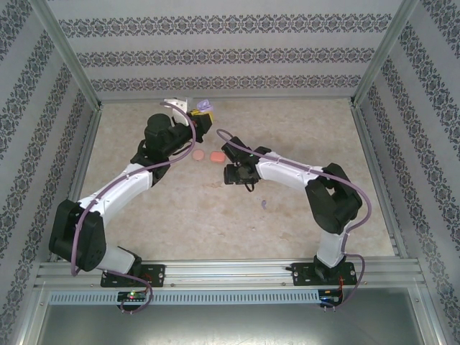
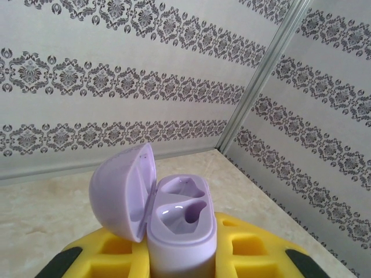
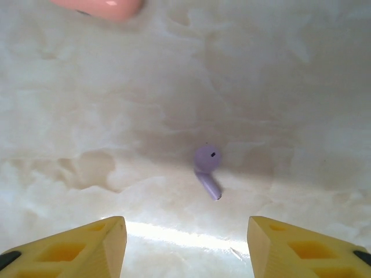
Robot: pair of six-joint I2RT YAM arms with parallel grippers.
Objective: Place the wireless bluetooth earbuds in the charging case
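**On the pale surface: a loose purple earbud, and an open case held nearby**

At the far side of the surface (image 3: 290,87), the left claw (image 2: 184,263) is closed on a lilac charging case (image 2: 182,231). The case stands upright with its lid swung open to the left, and both wells are empty. The right claw (image 3: 186,226) hangs with its yellow fingers spread wide. A purple earbud (image 3: 207,168) lies on the surface just beyond them, untouched. A pink item (image 3: 104,7) sits farther off.

Pink object (image 3: 98,7) at 11 o'clock was cut off by top edge, type unclear. Charging case (image 2: 182,237) base ran off bottom edge, 6 o'clock. Purple earbud (image 1: 264,205) in top view was too small for detail.
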